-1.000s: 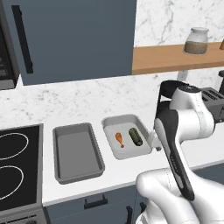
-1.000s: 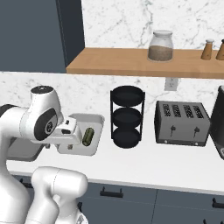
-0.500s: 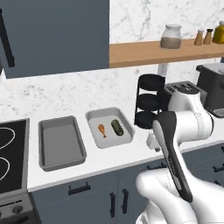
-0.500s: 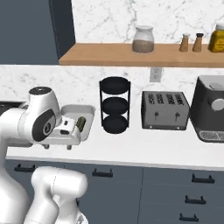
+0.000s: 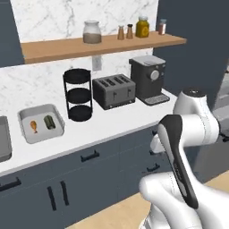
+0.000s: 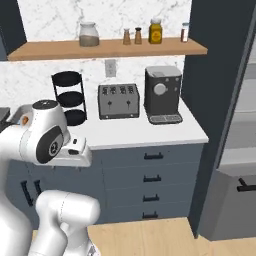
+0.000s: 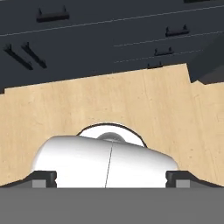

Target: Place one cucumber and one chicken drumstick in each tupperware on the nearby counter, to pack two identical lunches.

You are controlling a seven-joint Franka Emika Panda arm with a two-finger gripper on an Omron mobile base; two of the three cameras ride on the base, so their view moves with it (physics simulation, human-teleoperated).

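One grey tupperware [image 5: 27, 136] sits at the left of the white counter and holds an orange-brown chicken drumstick [image 5: 33, 126] beside a dark green cucumber [image 5: 48, 121]. The corner of a second tupperware [image 5: 3, 144] shows at the left edge of the left base view. My arm is folded low in front of the cabinets, well right of both containers. In the hand view my gripper [image 7: 111, 178] points down at the wooden floor, open, its fingertips [image 7: 43, 178] wide apart with nothing between them.
A black three-tier rack [image 5: 78, 95], a toaster [image 5: 114, 91] and a coffee machine [image 5: 150, 79] stand along the counter [image 5: 112, 123]. A wooden shelf [image 5: 98, 43] with jars hangs above. Dark drawers [image 6: 150, 175] sit below; a tall grey appliance [image 6: 235, 150] stands at right.
The whole picture has shifted: the base has moved right along the counter, so the tupperware now lie far left. The jaws have stayed open and hold nothing.
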